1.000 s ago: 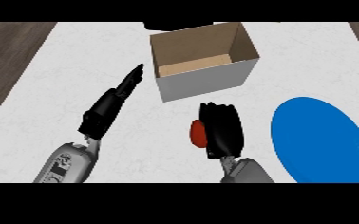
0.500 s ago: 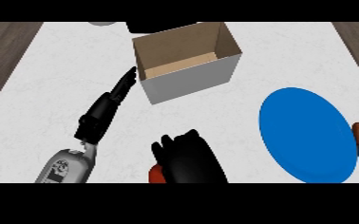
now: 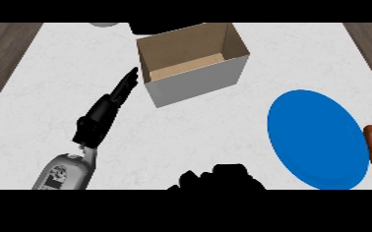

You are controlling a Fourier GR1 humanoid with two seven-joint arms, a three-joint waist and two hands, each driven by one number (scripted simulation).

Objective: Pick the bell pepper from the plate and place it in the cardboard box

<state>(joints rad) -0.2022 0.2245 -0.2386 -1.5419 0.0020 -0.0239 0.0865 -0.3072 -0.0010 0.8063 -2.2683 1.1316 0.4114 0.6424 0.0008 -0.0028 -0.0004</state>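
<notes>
- Left robot hand (image 3: 105,109) is seen over the desk (image 3: 218,128), fingers straight, nothing held, tips near the cardboard box (image 3: 193,61).
- Right robot hand (image 3: 222,179) is cut off at the bottom edge; its grip cannot be told.
- The bell pepper is not seen; the blue plate (image 3: 316,137) lies bare.
- Judged light, smooth and slippery; best cupped round its body.

A kitchen, by the look: pale marble-like counter (image 3: 218,128), wooden floor (image 3: 15,44) alongside, blue plate (image 3: 316,137) set out.

The plate (image 3: 314,137) is showing plain blue, the cardboard box (image 3: 193,64) brown inside with grey-white walls, the counter (image 3: 218,128) white marbled.
</notes>
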